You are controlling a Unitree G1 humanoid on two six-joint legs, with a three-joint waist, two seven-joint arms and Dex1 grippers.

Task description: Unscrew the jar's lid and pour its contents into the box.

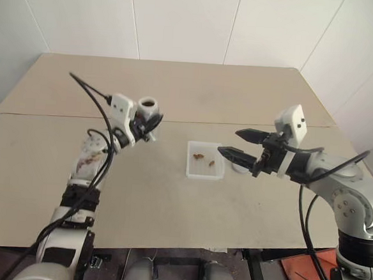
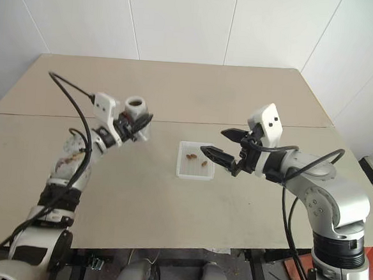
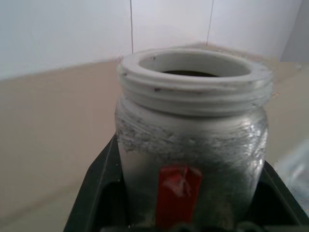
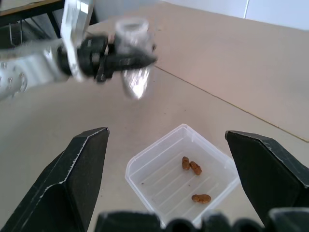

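Note:
My left gripper is shut on the jar, holding it upright above the table, left of the box. The jar is uncapped, with a bare threaded white mouth and a red mark on its label. The box lies at the table's middle with three brown pieces of the contents on its ribbed bottom. My right gripper hovers open over the box's right side, pointing left, with nothing between its fingers. A small pale round lid lies on the table just right of the box, partly behind the lower finger.
The table is a wide beige top made of two boards with a seam running across behind the box. White walls stand close behind it. An orange object sits on the floor at the front right.

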